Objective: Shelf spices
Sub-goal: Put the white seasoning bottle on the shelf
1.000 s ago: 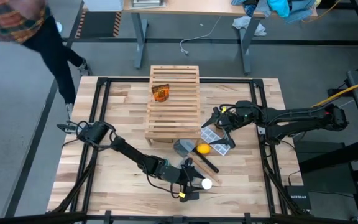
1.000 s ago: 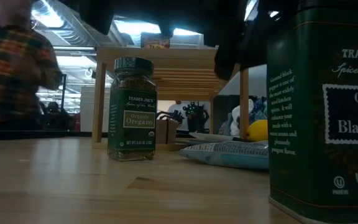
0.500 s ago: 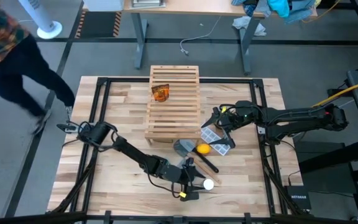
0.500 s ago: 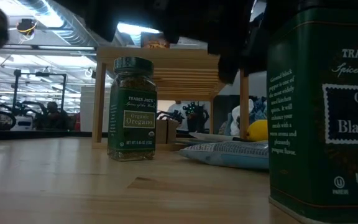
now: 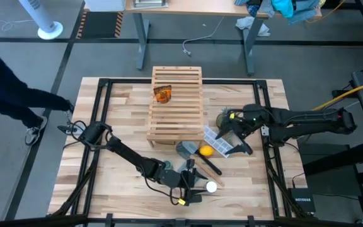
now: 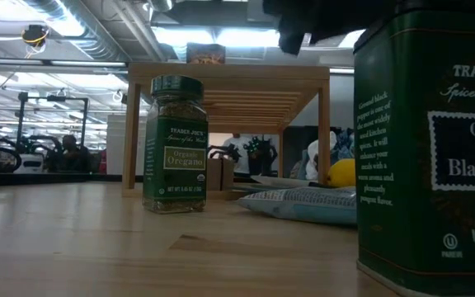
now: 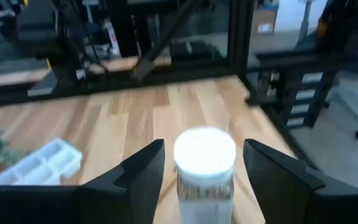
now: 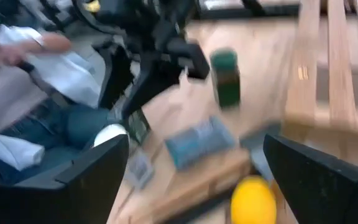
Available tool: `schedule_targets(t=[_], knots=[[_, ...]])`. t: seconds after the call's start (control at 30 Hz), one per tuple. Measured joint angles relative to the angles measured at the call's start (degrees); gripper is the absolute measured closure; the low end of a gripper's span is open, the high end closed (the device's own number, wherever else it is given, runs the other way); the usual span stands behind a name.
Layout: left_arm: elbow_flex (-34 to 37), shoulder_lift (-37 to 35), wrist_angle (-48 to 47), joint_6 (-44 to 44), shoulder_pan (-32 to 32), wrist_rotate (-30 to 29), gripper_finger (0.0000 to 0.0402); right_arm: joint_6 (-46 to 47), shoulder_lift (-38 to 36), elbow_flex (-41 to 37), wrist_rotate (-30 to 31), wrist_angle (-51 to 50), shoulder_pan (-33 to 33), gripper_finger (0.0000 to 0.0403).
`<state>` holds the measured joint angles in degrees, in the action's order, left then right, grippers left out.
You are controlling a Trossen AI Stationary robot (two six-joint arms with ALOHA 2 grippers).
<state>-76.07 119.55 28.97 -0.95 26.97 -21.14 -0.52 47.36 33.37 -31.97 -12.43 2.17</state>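
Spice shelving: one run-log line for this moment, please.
left gripper: open around white-capped bottle | right gripper: open, empty, beside shelf | orange packet: on shelf

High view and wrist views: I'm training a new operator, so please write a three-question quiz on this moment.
1. True or false: the orange-brown packet sits on the light-wood slatted shelf.
2. What stands between the open fingers of the left gripper? A) white-capped bottle B) green-lidded jar C) yellow round object
3. Fill in: the right gripper is open and holds ____.
Key: 1 true; 2 A; 3 nothing.
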Motion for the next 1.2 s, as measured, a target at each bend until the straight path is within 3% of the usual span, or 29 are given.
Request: schedule_targets(t=[0.1,0.3,0.5,0.7,0.83,1.2], knots=[[0.1,0.1,-1.1,0.0,0.1,-0.1,0.019,3.7,-2.1,-0.1,8.8,-3.0,-5.9,0.0024],[0.1,0.1,-1.9,-0.5,0.0,-0.6,0.019,11.2,-1.9,-2.1,27.2,-2.5,-24.0,0.0024],[0.1,0.1,-1.8,-0.7,0.0,-0.7,0.019,18.9,2.8,-4.2,48.0,2.5,-41.3,0.0024],[0.1,0.1,-1.4,-0.7,-0.1,-0.8,0.019,24.2,11.4,-4.4,62.1,7.6,-51.7,0.0024],[0.1,0.1,-1.4,-0.7,-0.1,-0.8,0.019,28.6,19.7,-4.4,66.3,11.8,-53.7,0.0024],[0.1,0.1,-1.5,-0.5,-0.1,-0.8,0.019,30.7,43.2,-4.4,67.2,37.8,-53.6,0.0024]])
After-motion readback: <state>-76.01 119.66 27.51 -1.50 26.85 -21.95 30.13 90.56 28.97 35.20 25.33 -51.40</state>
